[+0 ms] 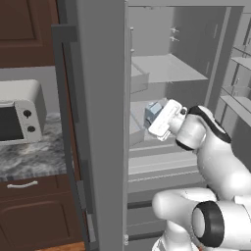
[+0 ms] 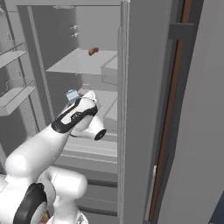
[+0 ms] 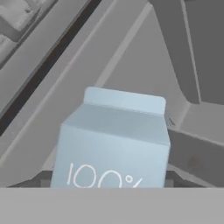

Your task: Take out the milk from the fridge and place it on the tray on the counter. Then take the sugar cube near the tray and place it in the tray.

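Inside the open fridge (image 1: 162, 73), the jaws stand apart either side of the milk (image 3: 114, 140); grip unclear

The fridge (image 1: 103, 122) stood open, its pale grey shelves showing. Above a middle shelf (image 1: 142, 125) was the milk carton (image 1: 153, 113), tilted between the jaws, its pale blue gable top toward the opening. On the shelf above (image 2: 83, 61), a small brown item (image 2: 93, 51) lay near the back. To the left, the marbled counter (image 1: 34, 157) carried a white toaster oven (image 1: 19, 112), set against the wall.
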Controlling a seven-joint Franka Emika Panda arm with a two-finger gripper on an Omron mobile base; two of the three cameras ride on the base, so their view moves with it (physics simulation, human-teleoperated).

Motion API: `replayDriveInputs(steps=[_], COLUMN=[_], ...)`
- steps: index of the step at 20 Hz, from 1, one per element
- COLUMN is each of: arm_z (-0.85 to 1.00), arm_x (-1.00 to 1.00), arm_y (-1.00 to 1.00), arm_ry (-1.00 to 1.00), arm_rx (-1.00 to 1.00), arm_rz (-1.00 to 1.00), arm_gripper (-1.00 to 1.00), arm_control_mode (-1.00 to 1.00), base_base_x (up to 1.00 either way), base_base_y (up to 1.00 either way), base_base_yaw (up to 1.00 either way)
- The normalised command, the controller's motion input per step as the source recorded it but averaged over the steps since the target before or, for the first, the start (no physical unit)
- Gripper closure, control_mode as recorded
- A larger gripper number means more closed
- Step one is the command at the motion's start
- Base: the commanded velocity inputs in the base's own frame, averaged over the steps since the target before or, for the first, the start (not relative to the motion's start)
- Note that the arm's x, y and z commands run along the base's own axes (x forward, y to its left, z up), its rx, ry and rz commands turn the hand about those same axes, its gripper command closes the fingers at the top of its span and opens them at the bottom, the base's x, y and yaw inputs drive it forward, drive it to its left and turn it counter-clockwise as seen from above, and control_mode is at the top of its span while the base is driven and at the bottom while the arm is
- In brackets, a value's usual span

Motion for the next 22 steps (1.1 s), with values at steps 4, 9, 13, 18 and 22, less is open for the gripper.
replayDriveInputs(steps=[4,9,13,18,22], arm_z=[0.80,0.96,1.00,0.90,0.59], arm_x=[-0.60,-0.66,-0.42,-0.43,-0.51], arm_y=[0.00,-0.02,-0.12,-0.53,-0.52], arm_ry=[0.09,0.01,0.08,0.00,0.00], arm_rx=[0.00,0.00,0.00,0.00,0.03], arm_rz=[-0.22,-0.22,-0.20,-0.08,0.00], arm_gripper=[1.00,1.00,1.00,1.00,1.00], arm_control_mode=[-1.00,-1.00,-1.00,-1.00,-1.00], base_base_x=[0.00,0.00,0.00,0.00,0.00], base_base_y=[0.00,0.00,0.00,0.00,0.00], base_base_yaw=[0.00,0.00,0.00,0.00,0.00])
